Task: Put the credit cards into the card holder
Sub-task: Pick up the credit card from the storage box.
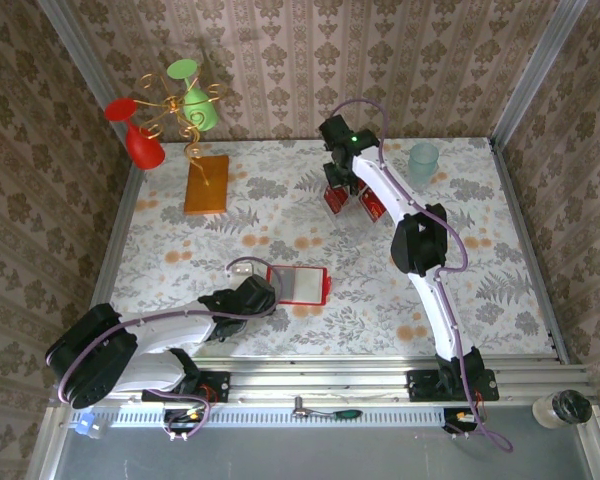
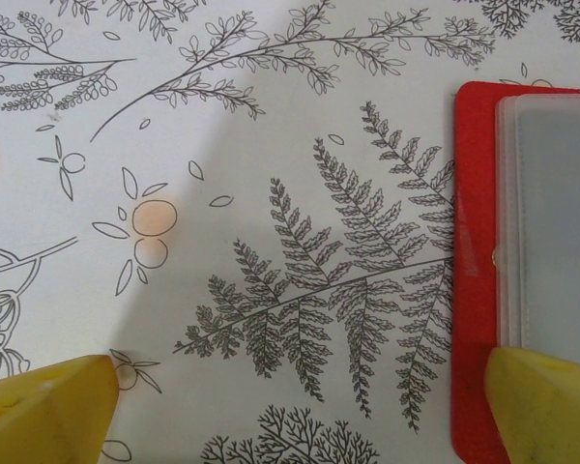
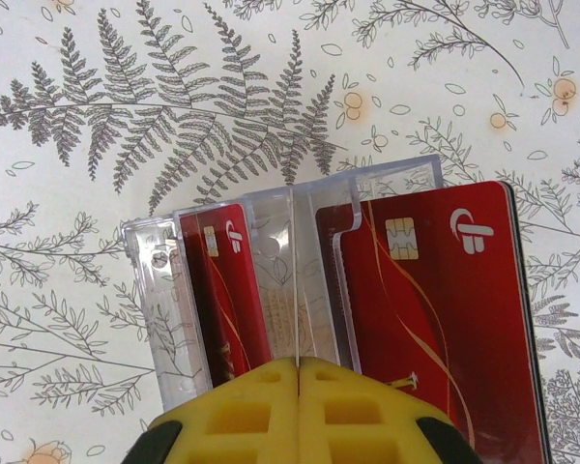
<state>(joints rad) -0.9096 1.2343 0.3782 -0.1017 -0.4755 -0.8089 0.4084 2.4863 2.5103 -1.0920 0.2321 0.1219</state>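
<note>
Card holder: flat red wallet lying opened out on the flower-printed table, near the front edge and a little left of centre, pale inner panel facing up. In the left wrist view its red border frames a grey-white inset. Left gripper: low over the cloth just left of the holder, jaws wide apart. One yellow fingertip is over the holder's near edge, and the other is over bare berry and leaf print. Right gripper: extended to the far middle of the table, yellow fingers pressed together on a thin leaf of a clear plastic sleeve, the leaf's edge running into the seam between them. Credit cards: two red cards with chip and white logo, tucked in pockets of that sleeve, one on each side of the pinched leaf. The right one shows most of its face and the left one shows as a narrow strip. From above, the same red pair sits either side of the gripper; whether the sleeve is off the cloth cannot be told. Other items: orange-brown slab at far left, wire stand with red and green glasses on it, pale green cup at far right, dark-capped jar and screwdriver by the arm bases.
</note>
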